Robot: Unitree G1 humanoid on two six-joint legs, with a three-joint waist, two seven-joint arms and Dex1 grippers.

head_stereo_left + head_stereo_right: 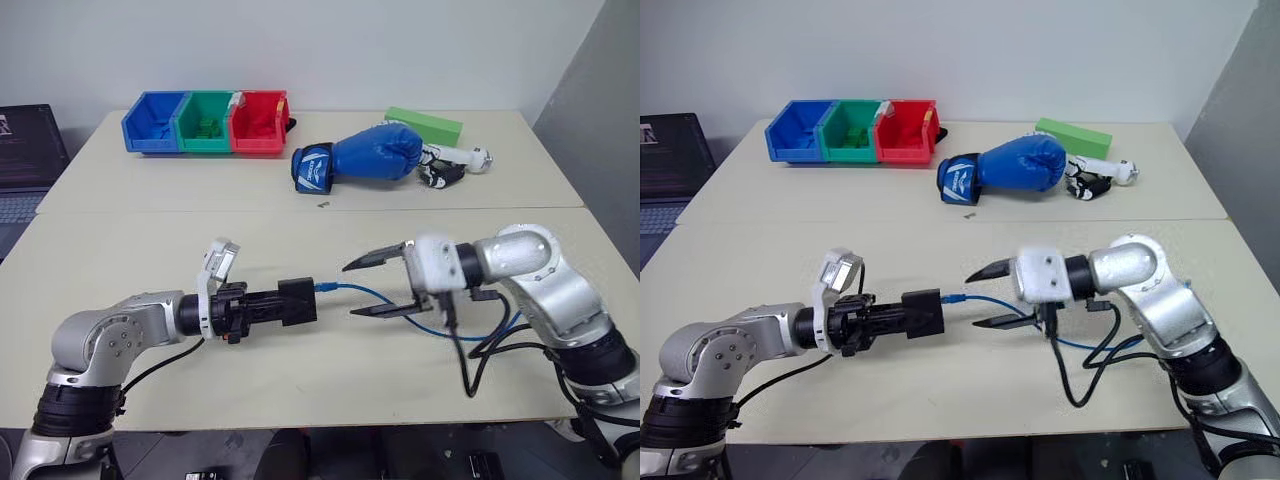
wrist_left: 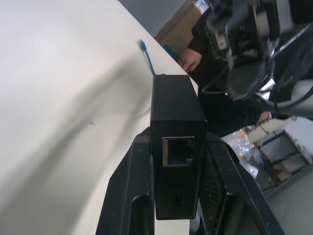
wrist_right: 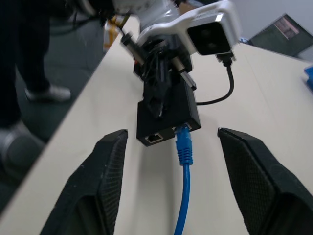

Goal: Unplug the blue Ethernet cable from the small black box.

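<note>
My left gripper is shut on the small black box and holds it level above the table. In the left wrist view the box sits between the two fingers, with an empty port facing the camera. The blue Ethernet cable runs from the box's far face to the right. Its plug meets the box at a port beside a second, empty one; I cannot tell whether it is seated. My right gripper is open, one finger on each side of the cable, touching neither cable nor box.
At the back of the table are blue, green and red bins, a blue boxing glove and a green block. A laptop stands at far left. Black wires hang under my right wrist. A person's legs stand by the table edge.
</note>
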